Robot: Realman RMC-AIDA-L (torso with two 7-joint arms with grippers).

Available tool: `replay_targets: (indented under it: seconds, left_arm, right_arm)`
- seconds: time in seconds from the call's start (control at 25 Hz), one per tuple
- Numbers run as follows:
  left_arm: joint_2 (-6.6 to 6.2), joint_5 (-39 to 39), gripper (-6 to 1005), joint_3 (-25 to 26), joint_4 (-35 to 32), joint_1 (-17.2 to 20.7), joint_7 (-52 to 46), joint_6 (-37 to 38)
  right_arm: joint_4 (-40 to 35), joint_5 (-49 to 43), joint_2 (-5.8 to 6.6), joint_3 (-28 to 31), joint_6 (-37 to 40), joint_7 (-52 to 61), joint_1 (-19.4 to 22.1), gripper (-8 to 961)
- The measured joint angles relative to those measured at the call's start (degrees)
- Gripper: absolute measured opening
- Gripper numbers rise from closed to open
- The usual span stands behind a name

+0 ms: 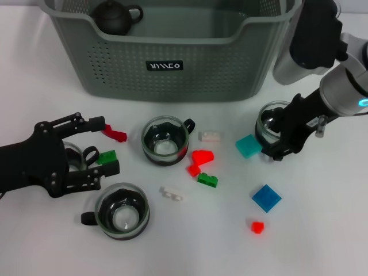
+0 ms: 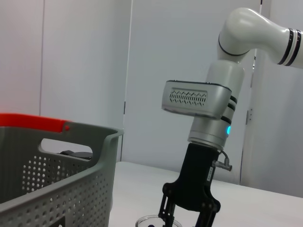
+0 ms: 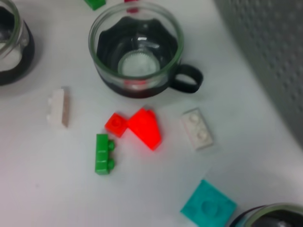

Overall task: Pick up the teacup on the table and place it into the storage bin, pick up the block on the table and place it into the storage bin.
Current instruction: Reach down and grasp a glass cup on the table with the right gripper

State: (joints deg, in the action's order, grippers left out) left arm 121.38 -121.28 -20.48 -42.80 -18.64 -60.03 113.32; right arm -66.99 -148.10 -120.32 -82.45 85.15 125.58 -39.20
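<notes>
Nearest the head camera, at about six o'clock, a glass teacup (image 1: pixel 122 210) with a black handle stands on the white table (image 1: pixel 322 241), a white block (image 1: pixel 171 194) just beside it at three o'clock. At nine o'clock the left gripper (image 1: pixel 99 145) hangs well above the table with its fingers spread apart, grasping nothing; a green block (image 1: pixel 106 156) lies between the fingertips, a red block (image 1: pixel 115 134) sits by the upper finger, and another cup (image 1: pixel 77 157) shows partly under the palm. At the centre a second teacup (image 1: pixel 165 140) stands, with a pale block (image 1: pixel 210 136), a red wedge block (image 1: pixel 202 156) and a green brick (image 1: pixel 207 180) toward four o'clock. At three o'clock the right gripper (image 1: pixel 275 135) is partly open at the rim of a further teacup, a teal block (image 1: pixel 248 146) touching it. A blue block (image 1: pixel 266 198) and a small red block (image 1: pixel 257 226) lie toward five o'clock. The storage bin (image 1: pixel 172 66) fills twelve o'clock, a dark teapot (image 1: pixel 114 15) inside it.

From the left wrist, the storage bin's wall (image 2: pixel 57 189) stands at eight o'clock, and the right gripper (image 2: pixel 182 218) reaches down at six o'clock onto a glass rim.

From the right wrist, the central teacup (image 3: pixel 137 49) sits at twelve o'clock, the red wedge block (image 3: pixel 145 127) at centre, the teal block (image 3: pixel 208 204) at five o'clock.
</notes>
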Motion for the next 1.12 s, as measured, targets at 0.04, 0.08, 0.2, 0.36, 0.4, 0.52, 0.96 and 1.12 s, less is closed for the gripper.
replay_targets:
  seconds: [0.04,0.08,0.2,0.36,0.4,0.52,0.96,1.12]
  left_arm:
    - [0.0,0.0,843,0.0,0.0,0.0,0.0,-0.09]
    - [0.0,-0.03,843,0.0,0.0,0.0,0.0,-0.17]
    - [0.0,-0.17,843,0.0,0.0,0.03,0.0,-0.26]
    - [0.0,-0.16,843,0.0,0.0,0.25,0.0,-0.32]
    - [0.0,-0.16,843,0.0,0.0,0.26,0.0,-0.32]
    - [0.0,-0.18,843,0.0,0.0,0.27,0.0,-0.32]
    - [0.07,-0.06,843,0.0,0.0,0.35,0.0,-0.4]
    - [0.09,-0.03,844,0.0,0.0,0.19,0.0,-0.4]
  right_arm:
    - [0.49,-0.01,0.0,-0.07,-0.14,0.2,-0.13,551]
    - [0.79,-0.02,0.0,-0.09,-0.23,0.31,-0.21,550]
    - [2.35,-0.04,0.0,-0.33,-0.39,0.5,-0.59,547]
    - [2.76,-0.03,0.01,-1.89,0.03,0.32,-0.62,543]
    - [2.67,0.08,0.0,-2.42,0.28,0.14,-0.52,542]
    - [2.29,0.37,0.01,-2.97,1.1,-0.29,-0.41,540]
    - [3.75,0.61,-0.31,-3.16,-3.04,3.38,-1.64,529]
    - [4.93,0.58,-0.34,-3.59,-3.67,4.96,-2.11,525]
